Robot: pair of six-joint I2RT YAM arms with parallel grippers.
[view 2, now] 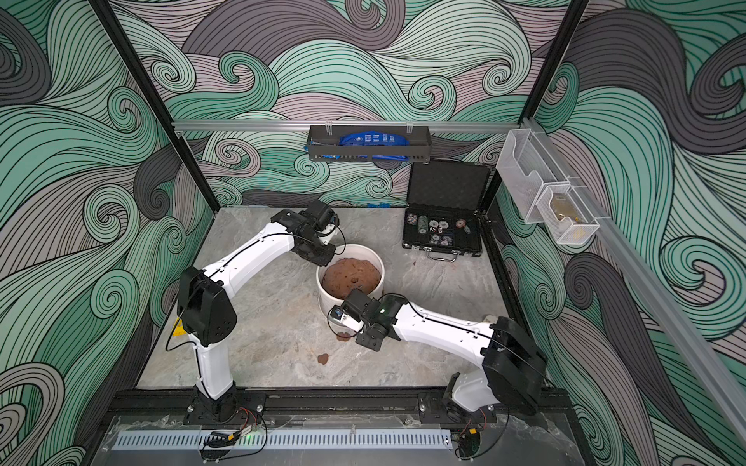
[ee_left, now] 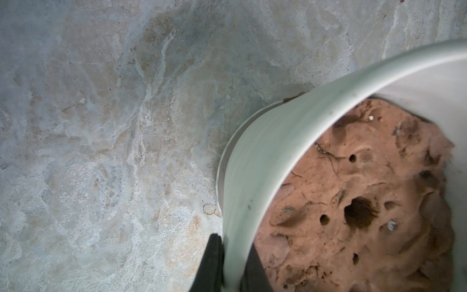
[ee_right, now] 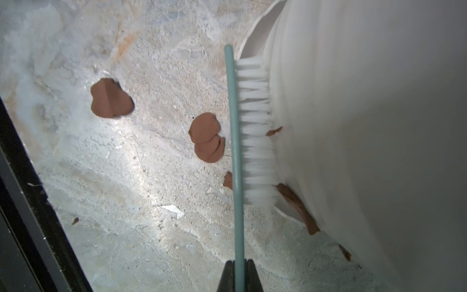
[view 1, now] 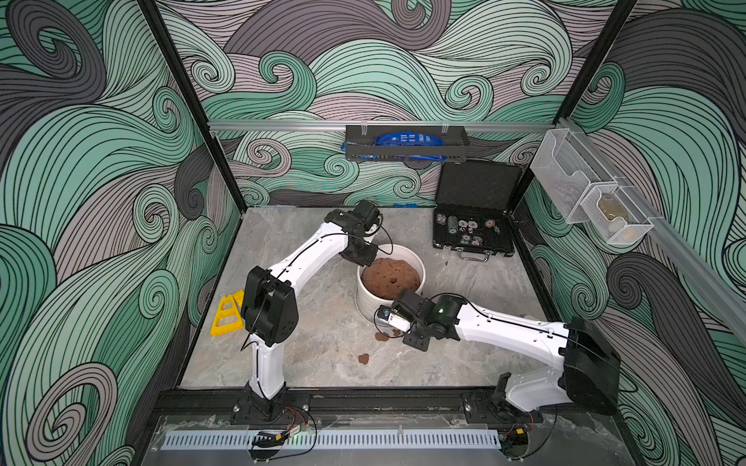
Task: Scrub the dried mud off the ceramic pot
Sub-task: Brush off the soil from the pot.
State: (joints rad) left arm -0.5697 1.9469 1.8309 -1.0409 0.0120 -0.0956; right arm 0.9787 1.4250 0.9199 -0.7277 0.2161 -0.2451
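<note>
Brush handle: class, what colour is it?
The brush handle is dull teal green; the right wrist view shows it best.

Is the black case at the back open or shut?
Open: the case has its lid standing up, and chips show in its bottom half.

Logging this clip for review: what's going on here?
The left gripper grips the rim of the ceramic pot, steadying it. The right gripper holds a teal brush, bristles against the pot's outer wall. Some dried mud clings low on the wall; a few flakes lie on the table.
</note>
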